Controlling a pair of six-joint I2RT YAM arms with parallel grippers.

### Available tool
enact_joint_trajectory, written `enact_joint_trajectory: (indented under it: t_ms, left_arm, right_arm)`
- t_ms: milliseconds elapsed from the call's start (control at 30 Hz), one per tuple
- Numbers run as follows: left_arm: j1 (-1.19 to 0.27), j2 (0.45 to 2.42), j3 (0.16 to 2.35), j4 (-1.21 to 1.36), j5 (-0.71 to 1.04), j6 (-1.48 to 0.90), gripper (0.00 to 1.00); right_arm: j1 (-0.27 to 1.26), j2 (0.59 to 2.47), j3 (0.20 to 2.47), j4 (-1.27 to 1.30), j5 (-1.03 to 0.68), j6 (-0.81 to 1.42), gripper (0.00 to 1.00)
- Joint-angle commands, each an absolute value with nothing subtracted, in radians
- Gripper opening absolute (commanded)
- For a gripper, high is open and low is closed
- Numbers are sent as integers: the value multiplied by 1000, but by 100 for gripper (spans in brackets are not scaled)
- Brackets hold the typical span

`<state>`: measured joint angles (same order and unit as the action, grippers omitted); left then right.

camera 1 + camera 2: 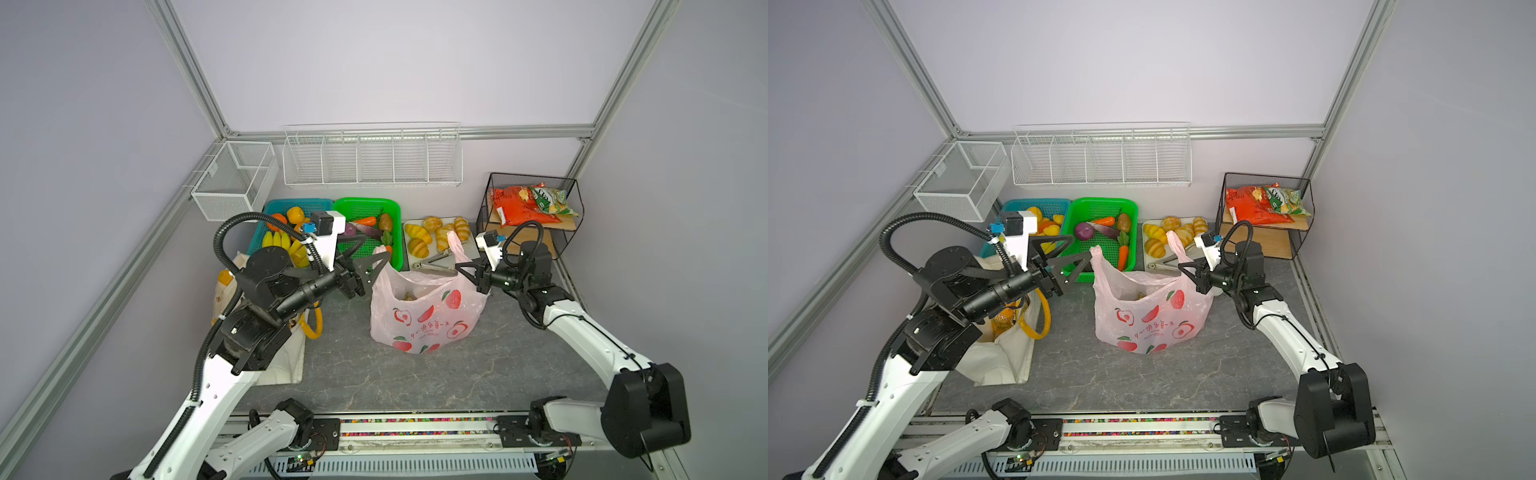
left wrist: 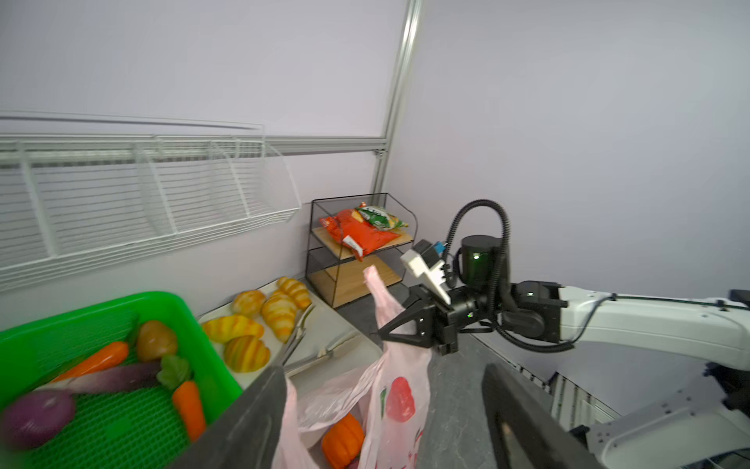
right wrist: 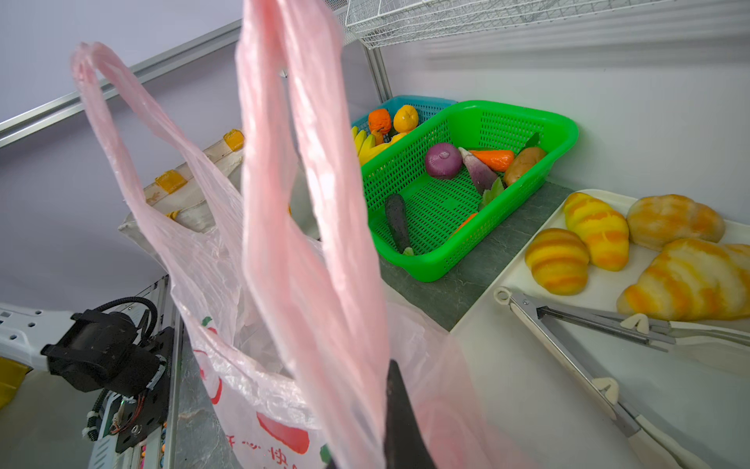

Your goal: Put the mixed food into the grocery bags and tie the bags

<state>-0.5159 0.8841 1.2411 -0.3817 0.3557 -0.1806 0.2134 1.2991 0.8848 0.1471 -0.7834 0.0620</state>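
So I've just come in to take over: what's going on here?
The right hand is shut on one handle of the pink bag, which stands open with a pumpkin inside. The left hand is open, well higher than the other handle. The canvas tote lies at the left; snack packets sit on the shelf.

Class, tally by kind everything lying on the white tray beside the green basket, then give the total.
Croissants: 5
Tongs: 1
Total: 6
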Motion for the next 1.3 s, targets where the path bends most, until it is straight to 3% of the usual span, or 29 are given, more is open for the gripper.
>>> enact_joint_trajectory:
  t_ms: [0,267,500,800,1067,1133,1267]
  left_arm:
    - [-416,844,1157,-429,396,-217,77]
    - [-379,719,891,-278,441,-266,80]
    - [-378,668,603,111,579,-380,82]
    - [-383,925,581,413,648,-315,86]
    - [-381,1074,600,517,627,-144,88]
    - [-381,1113,623,533,646,-132,87]
    - [-382,1184,646,607,677,-135,73]
  right_arm:
    - [212,1309,904,139,-775,66,6]
    - [212,1309,903,120,-752,64,6]
    - [212,1321,911,128,-760,72,6]
    - [212,1313,909,128,-764,76,6]
    - [212,1309,905,126,-769,77,6]
    - [212,1310,904,125,-766,75,6]
    - [213,1302,902,122,-757,72,6]
